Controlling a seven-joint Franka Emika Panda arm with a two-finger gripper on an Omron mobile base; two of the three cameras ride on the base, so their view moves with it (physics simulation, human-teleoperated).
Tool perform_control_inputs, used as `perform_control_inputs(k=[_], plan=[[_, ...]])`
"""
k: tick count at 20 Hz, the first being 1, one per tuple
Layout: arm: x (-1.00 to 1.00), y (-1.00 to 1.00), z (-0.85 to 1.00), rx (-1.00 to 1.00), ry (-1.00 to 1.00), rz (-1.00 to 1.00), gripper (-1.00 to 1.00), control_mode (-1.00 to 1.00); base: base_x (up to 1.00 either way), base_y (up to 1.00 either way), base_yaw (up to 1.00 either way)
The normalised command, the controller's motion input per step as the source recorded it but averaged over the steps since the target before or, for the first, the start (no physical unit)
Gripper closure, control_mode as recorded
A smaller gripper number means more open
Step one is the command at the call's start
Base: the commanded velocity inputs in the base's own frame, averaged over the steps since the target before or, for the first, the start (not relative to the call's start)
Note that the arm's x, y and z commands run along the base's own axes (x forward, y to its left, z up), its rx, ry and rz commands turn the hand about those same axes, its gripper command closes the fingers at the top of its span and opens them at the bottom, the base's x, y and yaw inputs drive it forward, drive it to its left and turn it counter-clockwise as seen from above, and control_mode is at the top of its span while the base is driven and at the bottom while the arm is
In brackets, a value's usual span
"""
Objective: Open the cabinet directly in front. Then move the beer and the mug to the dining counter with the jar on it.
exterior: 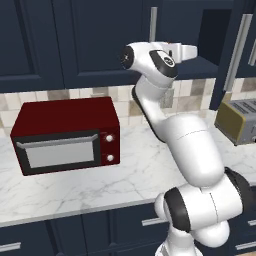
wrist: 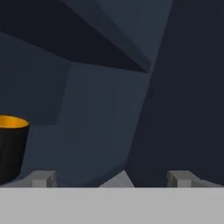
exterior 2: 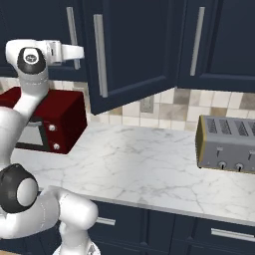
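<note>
Hand view looks into the dark inside of the cabinet [wrist: 100,100], and the gripper [wrist: 111,178] has its 2 fingertips [wrist: 41,178] set wide apart with nothing between them — spread to their fullest. To the left of the left fingertip stands the mug [wrist: 12,146], black with an orange-yellow top (cut off by the picture's edge), apart from the fingertip. A dark panel of the cabinet rises on the right, above the right fingertip.

From the left base view, the arm reaches up to the cabinet [exterior: 100,40], its hand pointing into the open dark compartment; the cabinet door [exterior: 235,55] with a long silver bar handle hangs swung out to the right of the hand. Below the cabinet, on the marble worktop [exterior: 125,180], sits a red microwave [exterior: 67,135] to the left and a toaster [exterior: 237,120] to the right.

From the right base view, the open door [exterior 2: 132,47] stands out from the cabinet over the worktop, between microwave and toaster.
</note>
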Motion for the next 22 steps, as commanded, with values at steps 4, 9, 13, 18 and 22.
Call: perform_control_inputs(k=[4,9,13,18,22], plan=[[0.38,-0.77,0.00,0.00,0.06,-0.22,-1.00,-1.00,0.00,0.00,0.00],[0.06,-0.97,0.00,0.04,0.06,-0.27,-1.00,-1.00,0.00,0.00,0.00],[-0.18,-1.00,0.00,0.09,0.04,-0.32,-1.00,-1.00,0.00,0.00,0.00],[-0.47,-1.00,0.00,0.13,0.01,-0.38,-1.00,-1.00,0.00,0.00,0.00],[-0.49,-1.00,0.00,0.15,0.00,-0.33,-1.00,-1.00,0.00,0.00,0.00]])
